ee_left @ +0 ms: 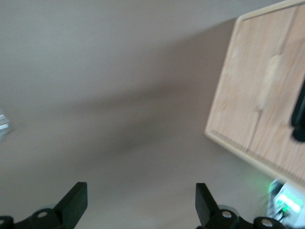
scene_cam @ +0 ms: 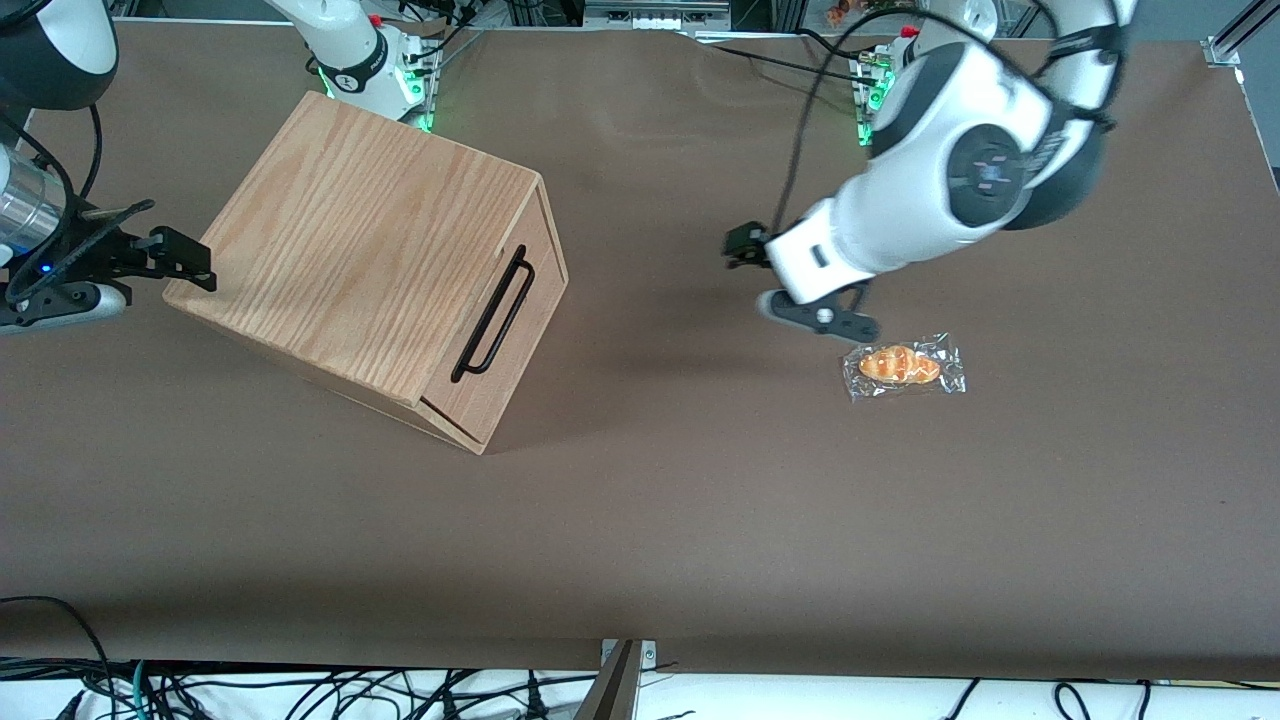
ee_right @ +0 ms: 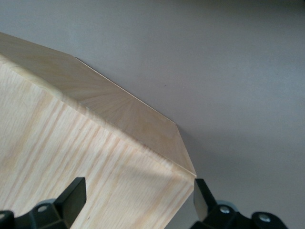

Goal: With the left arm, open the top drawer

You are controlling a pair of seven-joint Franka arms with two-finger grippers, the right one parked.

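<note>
The left arm (scene_cam: pixel 940 190) is hanging over the brown table (scene_cam: pixel 640 520), and its gripper (scene_cam: pixel 790 290) is sitting well apart from the cabinet (scene_cam: pixel 360 250), just beside a wrapped bread roll (scene_cam: pixel 903 366); in the left wrist view the two fingers (ee_left: pixel 74 202) are standing wide apart with only bare table between them, so the jaws are open and holding nothing.

The top drawer (scene_cam: pixel 505 335) is lying closed in the oak-grained cabinet, toward the parked arm's end of the table; its front is turned toward the working arm, and the long black bar handle (scene_cam: pixel 493 312) is running along this front; in the wrist view only a dark end of the handle (ee_left: pixel 299 117) is showing at the edge of the wooden front.

The step in hand, as I am judging it, is the approach — the grasp is not yet begun. To do it well, the gripper is needing to travel toward the drawer front and to come low enough to meet the bar; the wrist should be turning so that the open fingers are straddling the bar across its thin side, near its middle; only then the fingers should be closing. The pull should be going straight out along the drawer's own line — the cabinet is standing at an angle on the table, so a pull along the table edge could be jamming the drawer or dragging the whole box.
</note>
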